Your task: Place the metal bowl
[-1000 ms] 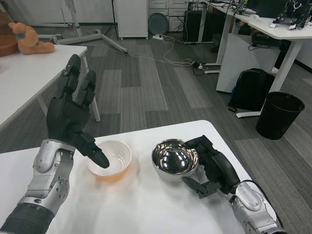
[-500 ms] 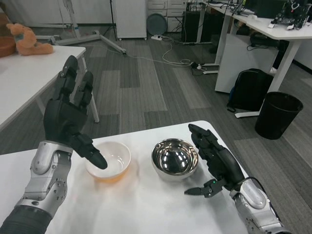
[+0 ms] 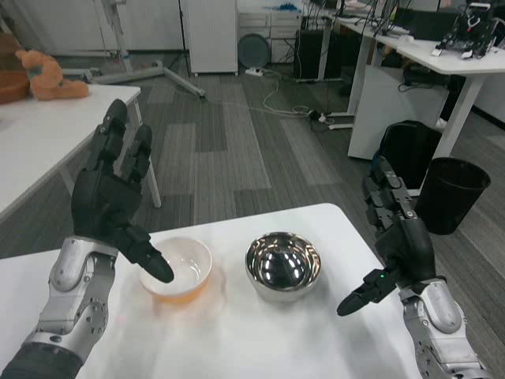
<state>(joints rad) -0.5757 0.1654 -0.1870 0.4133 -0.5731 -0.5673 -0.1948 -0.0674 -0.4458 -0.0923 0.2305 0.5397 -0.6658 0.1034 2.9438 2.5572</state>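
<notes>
Metal bowl (image 3: 283, 265) sits upright on the white table (image 3: 237, 332), centre-right of frame, just beside an orange-and-white bowl (image 3: 177, 271) to its left. Right hand (image 3: 397, 249) at right, lifted clear of the bowl, fingers spread, holding nothing; it is the nearer hand. Left hand (image 3: 110, 201) raised at left, fingers apart, empty, thumb over the orange-and-white bowl. Behind: grey floor, black bin (image 3: 453, 192) at right.

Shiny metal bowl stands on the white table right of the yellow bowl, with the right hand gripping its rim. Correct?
Not quite. In the head view the right hand is open and clear of the shiny metal bowl, which does stand on the white table right of the yellow bowl.
</notes>
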